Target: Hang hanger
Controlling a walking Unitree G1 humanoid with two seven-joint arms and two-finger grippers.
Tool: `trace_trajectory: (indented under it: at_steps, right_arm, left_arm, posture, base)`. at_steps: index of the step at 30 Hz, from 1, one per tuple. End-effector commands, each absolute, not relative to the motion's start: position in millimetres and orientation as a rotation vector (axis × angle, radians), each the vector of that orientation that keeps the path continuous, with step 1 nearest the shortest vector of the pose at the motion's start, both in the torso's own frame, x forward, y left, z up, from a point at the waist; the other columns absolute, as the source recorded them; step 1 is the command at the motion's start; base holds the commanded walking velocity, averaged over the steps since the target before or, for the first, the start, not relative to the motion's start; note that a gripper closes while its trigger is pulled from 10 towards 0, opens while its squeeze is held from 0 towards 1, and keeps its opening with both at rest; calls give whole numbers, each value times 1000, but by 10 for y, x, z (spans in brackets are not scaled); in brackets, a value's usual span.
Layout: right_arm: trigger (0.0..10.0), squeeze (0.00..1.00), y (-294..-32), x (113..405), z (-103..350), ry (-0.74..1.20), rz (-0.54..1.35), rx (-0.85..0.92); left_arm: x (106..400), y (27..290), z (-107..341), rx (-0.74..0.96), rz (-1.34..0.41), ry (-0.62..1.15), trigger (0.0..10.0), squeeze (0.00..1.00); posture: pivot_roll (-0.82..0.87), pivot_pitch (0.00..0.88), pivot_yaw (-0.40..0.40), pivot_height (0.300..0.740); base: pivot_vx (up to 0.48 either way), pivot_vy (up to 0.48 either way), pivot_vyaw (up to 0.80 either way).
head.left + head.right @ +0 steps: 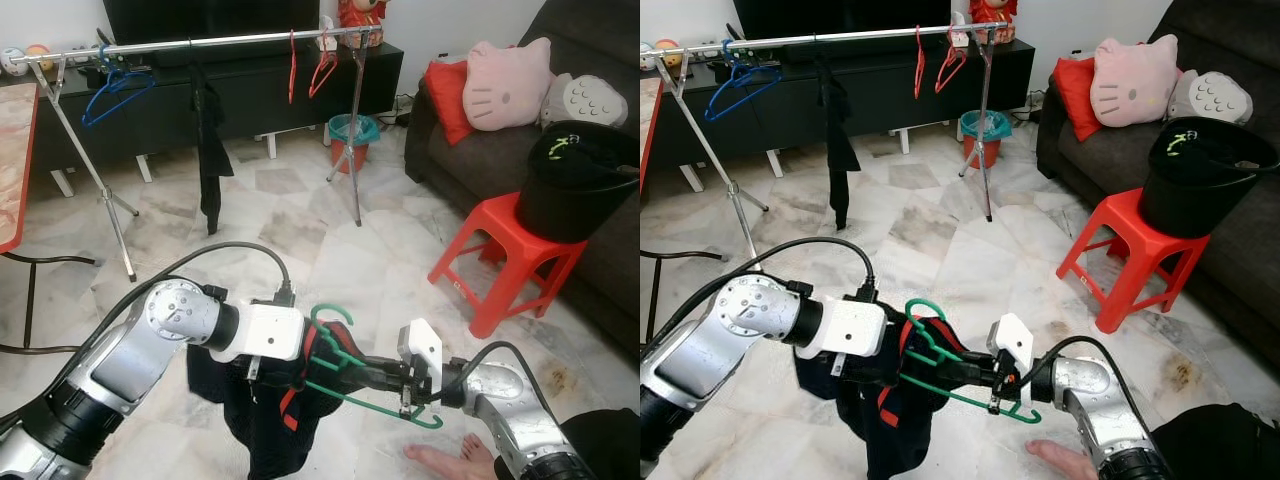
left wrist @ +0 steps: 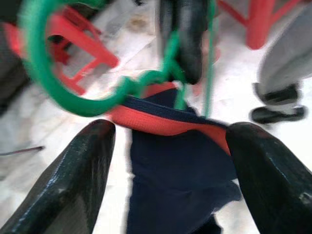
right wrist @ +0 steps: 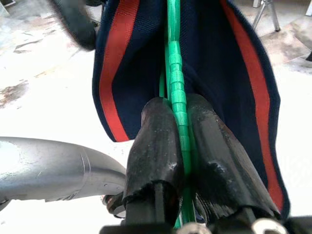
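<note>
Low over the marble floor, the right gripper [image 3: 179,122] pinches the green hanger [image 1: 345,362] — navy garment [image 2: 180,170] draped on it; left gripper [image 2: 170,141] spread. Hanging remains — clothes rail [image 1: 200,42] stands well away.

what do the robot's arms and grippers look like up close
Both arms are silver metal. The left arm has a round silver joint, a white wrist block and a looping black cable. The right arm carries a white block. The fingers are long, glossy and black.
</note>
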State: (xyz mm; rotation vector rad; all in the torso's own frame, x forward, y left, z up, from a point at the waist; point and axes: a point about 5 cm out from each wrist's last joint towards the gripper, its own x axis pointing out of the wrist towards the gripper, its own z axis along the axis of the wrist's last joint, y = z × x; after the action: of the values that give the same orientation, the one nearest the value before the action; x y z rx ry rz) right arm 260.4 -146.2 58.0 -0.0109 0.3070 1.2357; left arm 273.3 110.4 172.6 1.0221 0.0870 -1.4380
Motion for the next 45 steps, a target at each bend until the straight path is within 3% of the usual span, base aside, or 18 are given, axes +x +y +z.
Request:
trace_trajectory:
  at_steps: [1,2,12,16,20,28,34,45]
  right_arm:
    - [0,0,-1483,2652,645,268,1222,-15]
    - [0,0,-1482,2650,644,268,1222,-15]
    - [0,0,-1489,2717,625,242,1135,-47]
    - [0,0,-1593,2887,645,195,918,-104]
    - [0,0,-1614,2920,664,176,871,-110]
    - [0,0,-1681,2994,694,123,723,-111]
    - [0,0,-1645,3076,765,70,651,-93]
    - [0,0,-1679,3271,913,1,491,-102]
  left_arm:
    - [2784,1092,1774,1040,-1396,59,10000,706]
    - [2790,1093,1782,1037,-1390,53,10000,0]
    - [2886,1183,1750,1010,-1286,53,10000,0]
    - [2961,1267,1745,1015,-1186,41,10000,0]
    - [2992,1284,1744,1010,-1144,36,10000,0]
    - [3211,1336,1823,971,-889,-34,10000,0]
    - [3295,1246,1768,813,-755,-5,10000,0]
    - [3295,1028,1738,638,-719,-18,10000,0]
  posture:
    - [-73,0,-45,740]
    - [-73,0,-45,740]
    - [-75,0,-46,740]
    - [-75,0,-47,740]
    - [-78,0,-44,740]
    - [-81,0,-44,740]
    - [-86,0,-40,740]
    - [-92,0,-43,740]
  base:
    - [0,0,0]
    - [0,0,0]
    - [0,0,0]
    - [0,0,0]
    - [0,0,0]
    - [0,0,0]
    - [0,0,0]
    - [0,0,0]
